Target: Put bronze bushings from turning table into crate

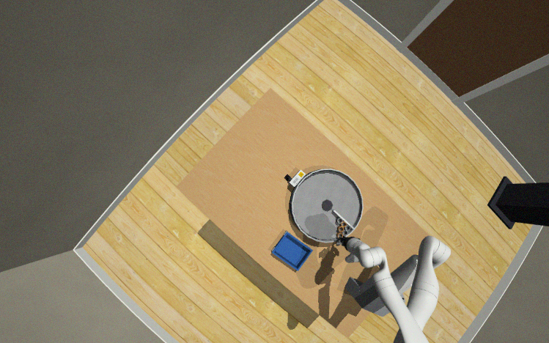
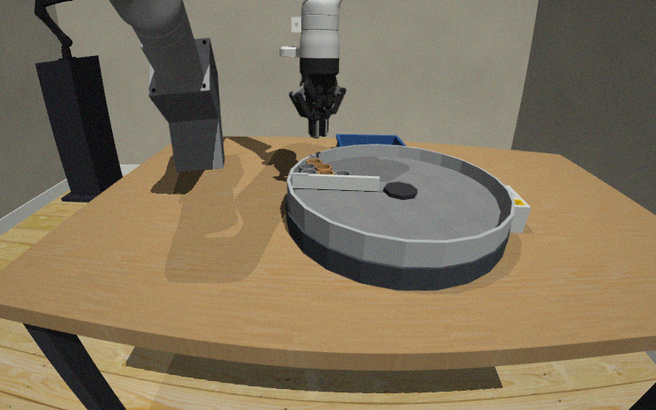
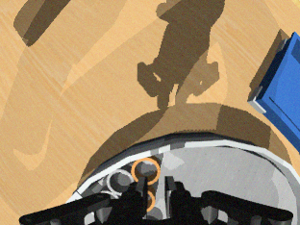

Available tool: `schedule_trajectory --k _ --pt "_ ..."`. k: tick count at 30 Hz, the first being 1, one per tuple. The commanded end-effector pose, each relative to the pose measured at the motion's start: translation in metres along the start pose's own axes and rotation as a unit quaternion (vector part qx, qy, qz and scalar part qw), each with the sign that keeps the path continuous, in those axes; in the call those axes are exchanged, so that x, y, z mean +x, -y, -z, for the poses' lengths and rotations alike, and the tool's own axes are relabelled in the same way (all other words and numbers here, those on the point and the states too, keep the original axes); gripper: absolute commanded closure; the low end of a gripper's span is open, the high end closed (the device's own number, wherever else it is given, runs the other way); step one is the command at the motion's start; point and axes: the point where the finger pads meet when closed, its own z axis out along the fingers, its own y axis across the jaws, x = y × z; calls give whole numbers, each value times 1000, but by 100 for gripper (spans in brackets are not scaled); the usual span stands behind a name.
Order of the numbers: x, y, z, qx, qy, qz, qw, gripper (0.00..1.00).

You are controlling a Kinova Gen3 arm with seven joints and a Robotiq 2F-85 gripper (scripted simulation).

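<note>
The grey turning table (image 2: 398, 203) stands on the wooden table. Several small bushings sit in a cluster (image 1: 341, 226) by its rim, behind a white bar (image 2: 334, 180). Some are bronze (image 2: 323, 166) and some are steel (image 2: 307, 166). My gripper (image 2: 318, 133) hangs above this cluster, well clear of it, with the fingers nearly together and nothing between them. In the wrist view the fingertips frame a bronze bushing (image 3: 146, 169) far below, with steel ones to its left. The blue crate (image 2: 369, 138) stands just beyond the turning table, below and to the left of it in the overhead view (image 1: 291, 251).
The arm's grey base block (image 2: 187, 102) stands on the table to the left of the gripper. A black post (image 2: 77, 122) stands off the table's far left. A small white box with a yellow label (image 2: 518, 208) sits against the turning table's right side.
</note>
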Motion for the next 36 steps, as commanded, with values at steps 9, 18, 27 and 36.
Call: schedule_trajectory --k 9,18,27,36 --pt "0 0 0 -1 0 0 1000 86" --pt "0 0 0 -1 0 0 1000 86" --pt "0 0 0 -1 0 0 1000 86" --pt "0 0 0 -1 0 0 1000 86"
